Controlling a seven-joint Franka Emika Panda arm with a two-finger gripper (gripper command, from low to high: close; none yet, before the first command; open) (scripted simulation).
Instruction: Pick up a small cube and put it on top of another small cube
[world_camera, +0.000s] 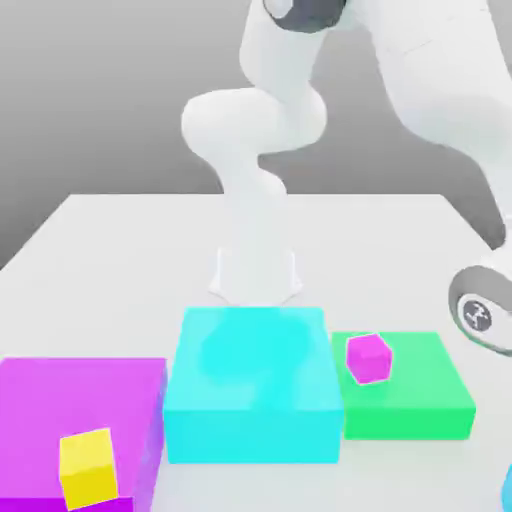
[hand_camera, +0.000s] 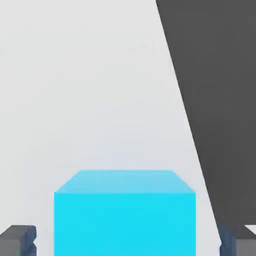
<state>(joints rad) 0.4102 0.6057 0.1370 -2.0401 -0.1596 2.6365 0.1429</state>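
The small cube (world_camera: 368, 357), magenta-pink, rests slightly tilted on a flat green block (world_camera: 405, 400) at the exterior view's right. In the hand view, a cyan cube (hand_camera: 125, 215) sits between the two dark fingers (hand_camera: 19, 241) of my gripper (hand_camera: 127, 242). The fingers stand apart on either side of it, with a narrow gap showing on each side. A sliver of that cyan cube (world_camera: 507, 490) shows at the exterior view's lower right edge. My arm's wrist (world_camera: 480, 315) hangs above it.
A large cyan block (world_camera: 250, 385) stands in the middle, in front of the arm's base (world_camera: 255, 275). A flat magenta block (world_camera: 80, 420) at the exterior view's left carries a small yellow cube (world_camera: 88, 467). The white table (world_camera: 130, 250) stretches behind them.
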